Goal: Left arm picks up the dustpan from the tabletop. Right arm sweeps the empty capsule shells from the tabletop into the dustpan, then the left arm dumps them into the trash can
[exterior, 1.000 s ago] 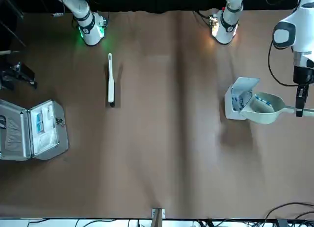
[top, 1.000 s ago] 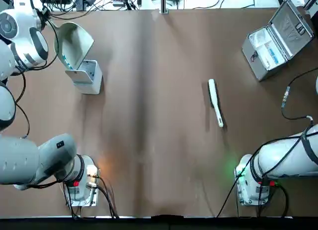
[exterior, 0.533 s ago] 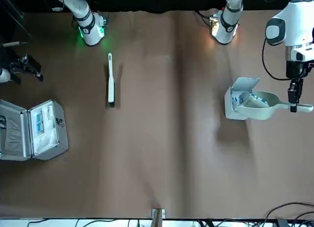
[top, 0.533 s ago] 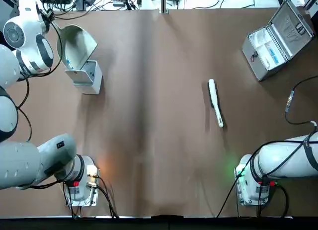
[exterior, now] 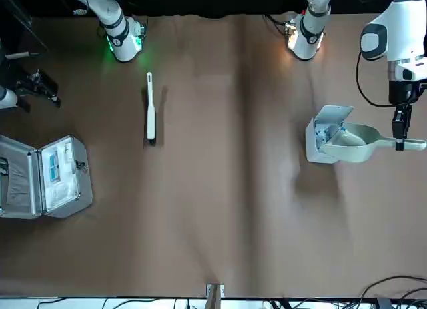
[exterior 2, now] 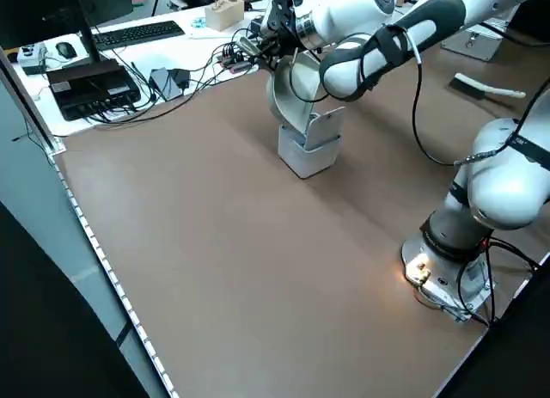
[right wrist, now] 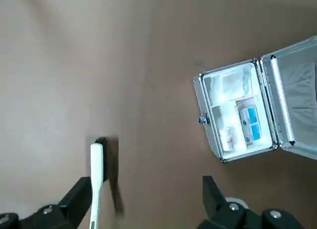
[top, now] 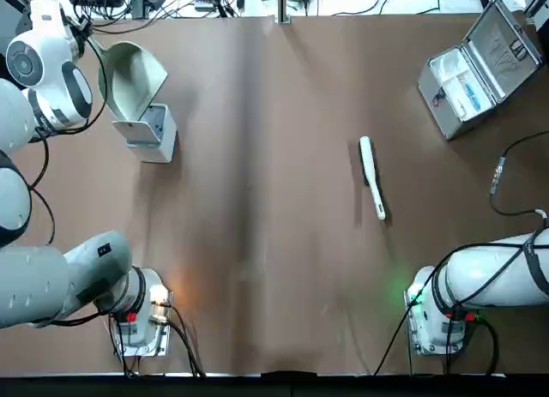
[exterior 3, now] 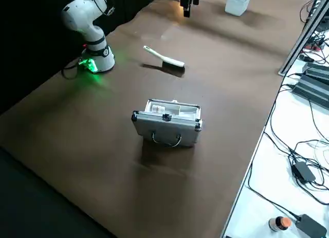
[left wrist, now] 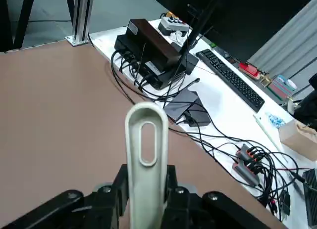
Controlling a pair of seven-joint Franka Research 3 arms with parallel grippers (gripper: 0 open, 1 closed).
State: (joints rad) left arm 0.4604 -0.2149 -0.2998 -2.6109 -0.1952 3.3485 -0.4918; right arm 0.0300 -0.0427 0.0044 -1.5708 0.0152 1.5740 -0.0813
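Left gripper (exterior: 401, 137): I've got my fingers (left wrist: 115, 187) pinched tight on the thin handle of the dustpan (top: 130, 75), up in the air at the far left corner of the tabletop (top: 274, 243)
Dustpan: tilted steeply, handle end raised toward my wrist, pan mouth angled down with its lip right over the open top of the trash can (top: 151, 133); from the front its front edge sits at the bin's rim
Trash can: small pale-grey box standing on the tabletop just under the pan, flap lid standing up at its back
Empty capsule shells (exterior: 325, 134): tiny bluish specks show inside the bin's opening in the front view; I cannot tell whether any are left in the pan
Right gripper (right wrist: 143, 194): my fingers are spread wide apart with nothing between them, held high above the right side of the table, looking down on the brush and the case
Brush (top: 371, 176): white, long-handled, lying flat on the tabletop right of centre, well apart from the dustpan and bin
Metal case (top: 480, 67): silver, lid open, at the far right corner, small white and blue items in its tray
Beyond the table's far edge: keyboard, black boxes and a tangle of cables on a white bench
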